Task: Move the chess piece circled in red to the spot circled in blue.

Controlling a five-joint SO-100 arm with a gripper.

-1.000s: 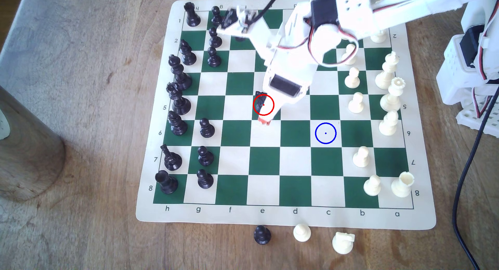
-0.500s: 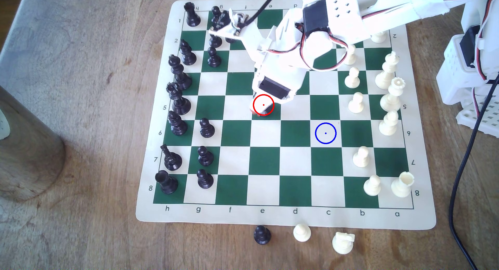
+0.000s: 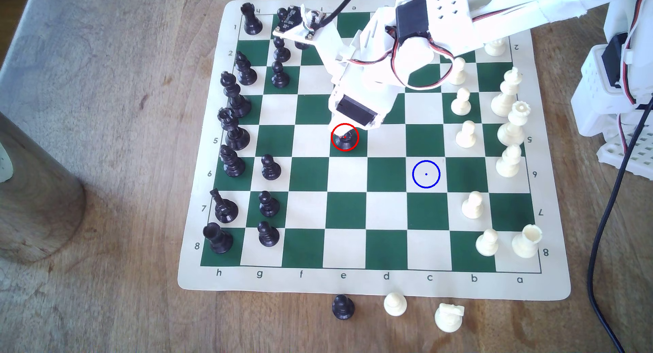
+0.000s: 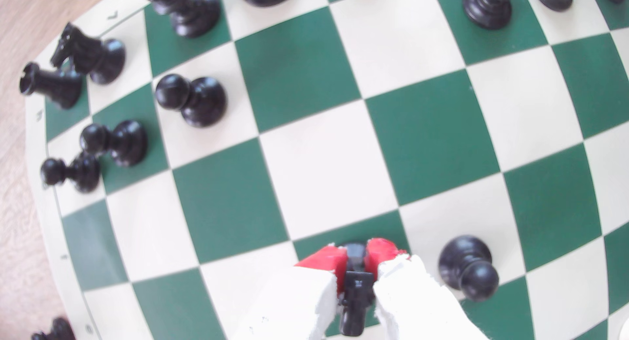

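We see bare squares between the black plastic knight (image 3: 344,141) and the blue-ringed cream square (image 3: 426,174), cream pawns (image 3: 465,134) just beyond.

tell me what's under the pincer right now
The black knight, pinched between the pincer's red pads. In the exterior view its round base sits on a green square inside the red ring. The arm covers its head there.
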